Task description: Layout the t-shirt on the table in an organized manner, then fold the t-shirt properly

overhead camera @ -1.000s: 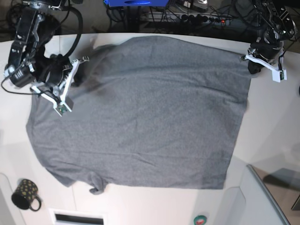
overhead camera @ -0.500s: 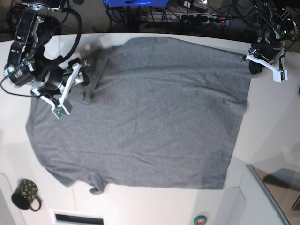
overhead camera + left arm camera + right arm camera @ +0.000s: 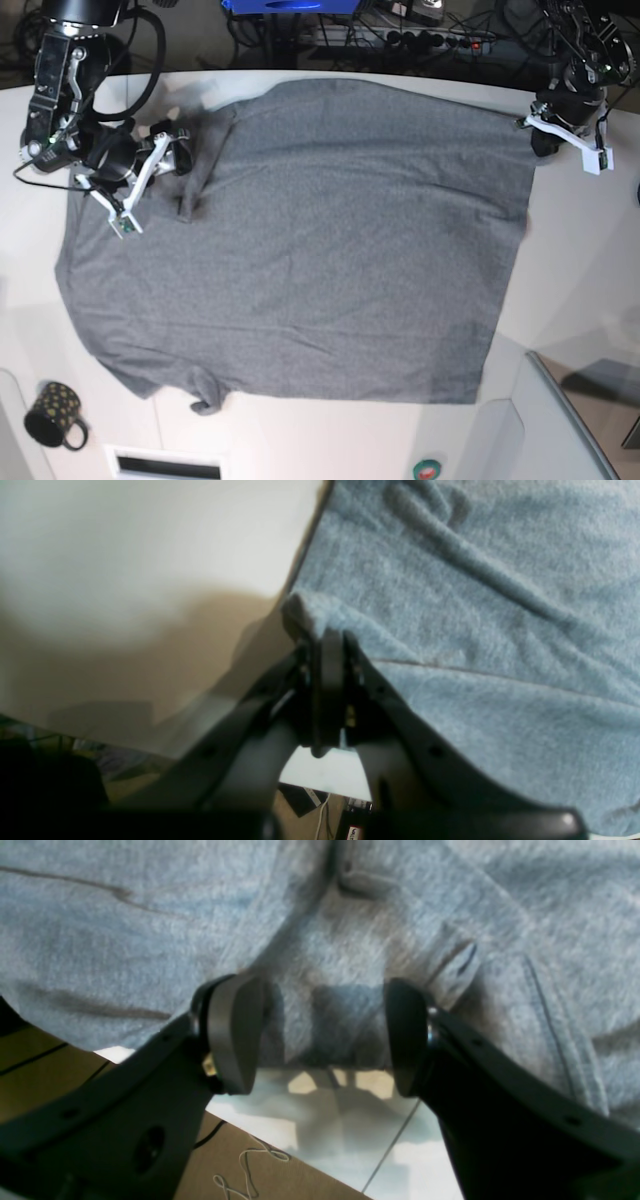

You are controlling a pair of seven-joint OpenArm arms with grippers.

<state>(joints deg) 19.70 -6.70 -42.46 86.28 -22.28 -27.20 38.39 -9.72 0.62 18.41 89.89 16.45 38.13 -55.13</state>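
At the left of the base view, the right gripper point(image 3: 172, 150) is seen with its jaws standing apart, nothing clamped between them; in the right wrist view point(image 3: 320, 1050) rumpled grey cloth lies just beyond the two pads, with a small bunched fold ahead of them. The t-shirt point(image 3: 310, 240) is spread wide over the desk point(image 3: 580, 270), most of it flat, though a dark crease is noted just beside the parted jaws and a twisted corner is seen at the near edge, well apart from both arms. A small black dotted mug point(image 3: 52, 415) is left standing clear of the cloth, near the desk's front corner. Further right, the broad middle of the shirt is found smooth. At the far right, the left gripper point(image 3: 535, 128) is seen with its jaws together, clamped on the t-shirt's corner; in the left wrist view point(image 3: 320, 645) a nub of fabric is pinched right at the tips, with bare desk on one side.

The laying-out step is judged to be in hand, and folding not yet begun. For the next move, a fresh hold by the parted jaws on the rumpled patch just ahead of them seems called for, so that it can be drawn outward and flattened against the anchored corner.
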